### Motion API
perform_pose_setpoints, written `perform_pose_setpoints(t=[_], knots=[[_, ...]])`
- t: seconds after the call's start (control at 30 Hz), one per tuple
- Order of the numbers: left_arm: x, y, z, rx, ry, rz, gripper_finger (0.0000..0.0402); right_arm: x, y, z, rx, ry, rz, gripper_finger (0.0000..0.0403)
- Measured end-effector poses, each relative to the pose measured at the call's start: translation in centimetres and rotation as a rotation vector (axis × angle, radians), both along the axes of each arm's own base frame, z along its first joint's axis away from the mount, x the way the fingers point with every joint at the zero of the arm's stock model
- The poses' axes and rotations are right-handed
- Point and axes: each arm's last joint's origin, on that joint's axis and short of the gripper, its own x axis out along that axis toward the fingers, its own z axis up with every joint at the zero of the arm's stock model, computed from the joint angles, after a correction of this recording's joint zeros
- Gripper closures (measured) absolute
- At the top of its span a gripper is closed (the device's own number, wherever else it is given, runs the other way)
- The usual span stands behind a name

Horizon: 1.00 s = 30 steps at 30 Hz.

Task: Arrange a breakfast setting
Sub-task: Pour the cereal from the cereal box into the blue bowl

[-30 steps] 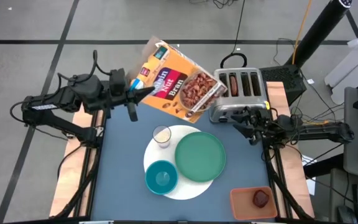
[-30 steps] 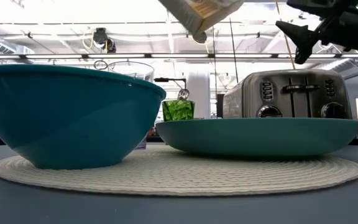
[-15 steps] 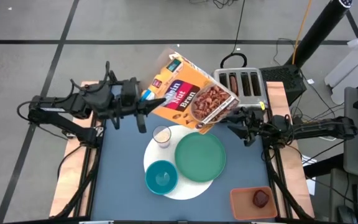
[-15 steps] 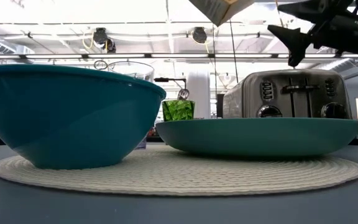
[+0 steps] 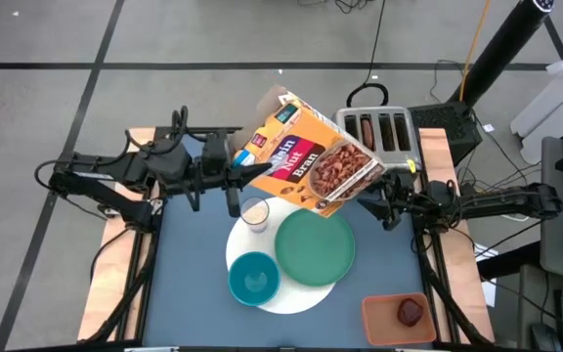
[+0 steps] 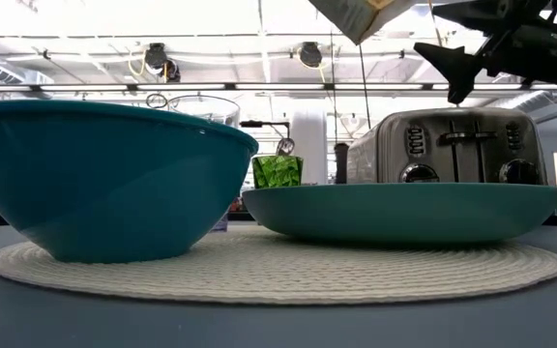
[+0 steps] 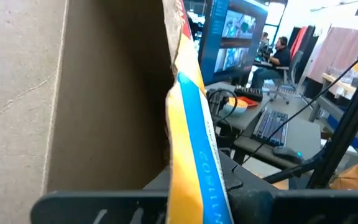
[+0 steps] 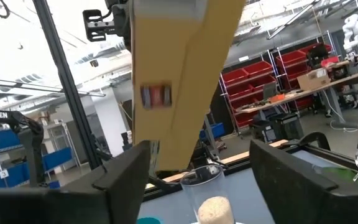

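Observation:
My left gripper point(image 5: 240, 174) is shut on an orange cereal box point(image 5: 309, 162), held in the air over the far part of the table. Its corner shows at the top of the low view point(image 6: 361, 14). Below it a white round disc point(image 5: 301, 293) carries a green plate point(image 5: 315, 246), a teal bowl point(image 5: 253, 278) and a small clear glass point(image 5: 254, 213) with something pale in its bottom point(image 8: 215, 210). A dark-red fruit point(image 5: 411, 311) lies in an orange tray. My right gripper point(image 5: 379, 203) is open and empty beside the toaster, facing the glass point(image 8: 205, 186). I see a spoon in a green container on the table. My left gripper holds the cereal box by its left end point(image 5: 252, 156), coming level from the table's left side. A dark finger point(image 7: 104, 204) lies against bare brown cardboard point(image 7: 104, 93) next to the yellow-and-blue edge point(image 7: 194, 155). The box is lifted clear and tilted, slanting over the glass and plate.
A silver toaster point(image 5: 379, 137) with a brown piece in one of its slots stands at the far right, close to my right gripper. The orange tray point(image 5: 374, 321) sits at the near right corner. Bare blue table point(image 5: 189, 274) lies left of the disc.
My left gripper has carried the cereal box toward the table's right and a little toward the near edge, so it now hangs over the glass and the plate's far rim. The box has turned somewhat. My right gripper has shifted slightly toward the left.

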Motion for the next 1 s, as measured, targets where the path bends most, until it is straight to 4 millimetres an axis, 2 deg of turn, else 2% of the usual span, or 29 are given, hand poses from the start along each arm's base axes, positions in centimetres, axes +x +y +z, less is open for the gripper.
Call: perform_pose_setpoints(t=[0.17, 0.33, 0.63, 1.0], knots=[[0.7, -0.2, -0.1, -0.003, -0.021, -0.005, 0.0396, 0.0, 0.0, 0.0, 0.002, 0.000, -0.001, 0.0084], [1.5, -0.4, -0.5, -0.003, -0.024, -0.005, 0.0396, 0.0, 0.0, 0.0, 0.002, 0.000, 0.000, 0.0060], [3.2, -0.7, -1.3, -0.001, -0.023, -0.001, 0.0396, 0.0, 0.3, 0.1, -0.026, -0.005, 0.104, 0.0053], [4.9, -1.0, -2.6, 0.002, 0.001, -0.003, 0.0396, 0.0, 0.4, 0.0, -0.032, -0.004, 0.126, 0.0053]])
